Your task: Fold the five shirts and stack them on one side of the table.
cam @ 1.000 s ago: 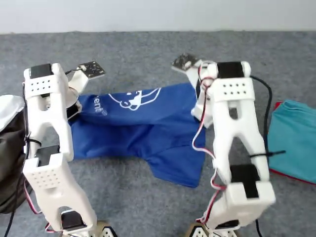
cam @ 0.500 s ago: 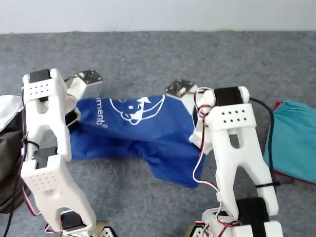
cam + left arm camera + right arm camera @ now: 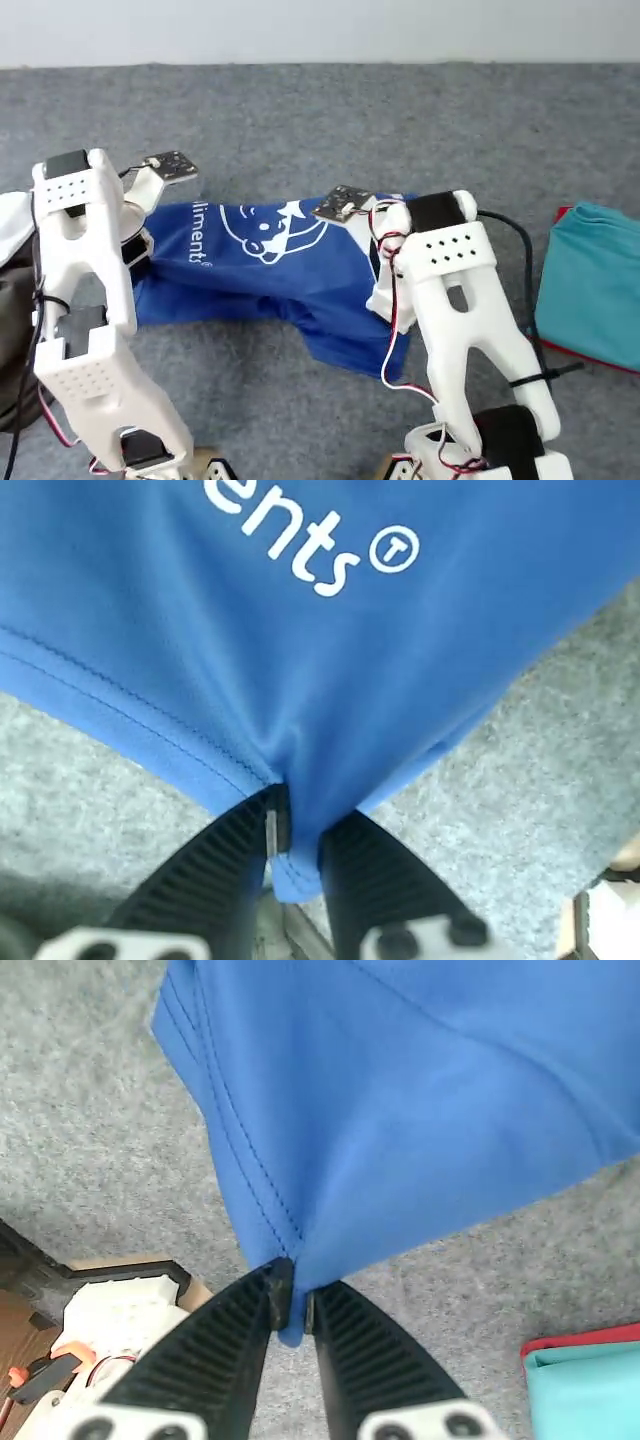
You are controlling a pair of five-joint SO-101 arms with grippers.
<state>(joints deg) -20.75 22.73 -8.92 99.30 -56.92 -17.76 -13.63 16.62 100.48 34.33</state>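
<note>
The blue printed fabric shirt is clamped thinly by the left end effector and the right end effector; its three-o'clock hem could be tugged free by uneven pulling.

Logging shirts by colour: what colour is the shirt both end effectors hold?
The shirt is blue with white print, clearest in the high view.

The bench is covered in a mottled grey, felt-like fabric with a slightly fuzzy nap. Along its far side runs a plain pale wall, whitish and smooth. The light is soft and even, casting only faint shadows on the grey
</note>
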